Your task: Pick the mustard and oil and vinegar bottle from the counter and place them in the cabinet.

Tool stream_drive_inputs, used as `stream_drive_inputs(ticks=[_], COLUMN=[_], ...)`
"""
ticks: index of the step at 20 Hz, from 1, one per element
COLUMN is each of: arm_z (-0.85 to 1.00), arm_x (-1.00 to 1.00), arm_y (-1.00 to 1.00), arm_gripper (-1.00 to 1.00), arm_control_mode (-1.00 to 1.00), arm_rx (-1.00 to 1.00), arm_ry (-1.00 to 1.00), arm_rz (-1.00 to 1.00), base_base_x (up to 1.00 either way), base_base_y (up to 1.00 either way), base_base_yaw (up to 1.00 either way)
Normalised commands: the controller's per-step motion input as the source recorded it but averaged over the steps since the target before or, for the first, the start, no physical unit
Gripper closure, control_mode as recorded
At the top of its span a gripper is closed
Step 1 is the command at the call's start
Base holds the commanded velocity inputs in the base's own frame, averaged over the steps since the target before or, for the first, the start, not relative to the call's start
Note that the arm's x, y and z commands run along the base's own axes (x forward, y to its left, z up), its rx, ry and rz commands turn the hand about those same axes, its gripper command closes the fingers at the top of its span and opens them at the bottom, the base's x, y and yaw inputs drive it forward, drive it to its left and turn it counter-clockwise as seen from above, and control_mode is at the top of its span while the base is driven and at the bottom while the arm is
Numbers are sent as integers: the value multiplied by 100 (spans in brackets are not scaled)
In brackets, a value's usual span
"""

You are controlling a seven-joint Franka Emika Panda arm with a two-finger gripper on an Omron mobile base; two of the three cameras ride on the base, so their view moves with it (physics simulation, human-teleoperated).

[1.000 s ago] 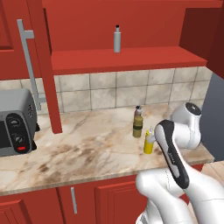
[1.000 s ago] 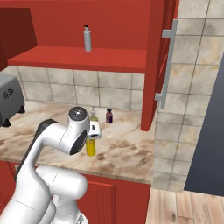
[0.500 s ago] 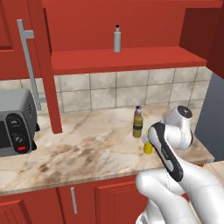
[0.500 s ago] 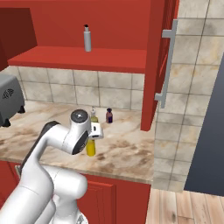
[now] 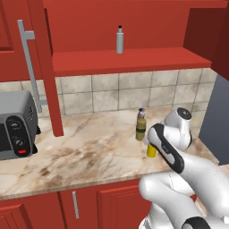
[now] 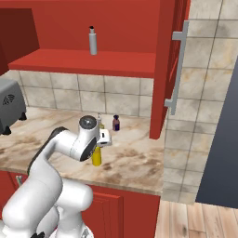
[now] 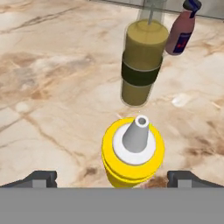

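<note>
You have the gripper (image 7: 112, 177) directly above the mustard (image 7: 133, 153), which stands upright low in the centre of the hand view. Its two finger tips (image 7: 41, 178) show at the lower left and lower right corners, spread as wide as they go, one on each side of the yellow bottle and clear of it. Nothing is held.

In the hand view, the oil and vinegar bottle (image 7: 142, 65) stands just beyond the mustard, upper centre of the frame, near it but not touching. A tiny pinkish-red bottle (image 7: 183, 35) sits at the upper right, just beside the olive one.

In the left base view, you see the mustard (image 5: 151, 150) right of centre, mostly covered by the arm, on the counter (image 5: 80, 152). The oil and vinegar bottle (image 5: 141, 125) stands just above and left of it in the picture.

In the right base view, the mustard (image 6: 96, 157) is at centre left, under the hand. The cabinet (image 6: 83, 62) spans the upper part of the frame, its door (image 6: 169, 60) swung open at upper right. A slim grey bottle (image 6: 93, 41) stands upright on the shelf.

A toaster (image 5: 15, 125) sits at the left edge of the left base view.
</note>
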Motion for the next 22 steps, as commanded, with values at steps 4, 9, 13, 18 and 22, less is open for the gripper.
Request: stream_drive_inputs(ticks=[4,9,13,18,22], arm_z=[-11,-16,-20,-20,-5], arm_x=[19,15,10,12,1], arm_y=[0,0,0,0,0], arm_gripper=[-100,-100,-100,100,100], arm_control_mode=[-100,-100,-100,-100,-100], arm_rx=[0,0,0,0,0], arm_ry=[0,0,0,0,0], arm_rz=[0,0,0,0,0], base_base_x=[0,0,0,0,0], base_base_y=[0,0,0,0,0], base_base_yaw=[0,0,0,0,0])
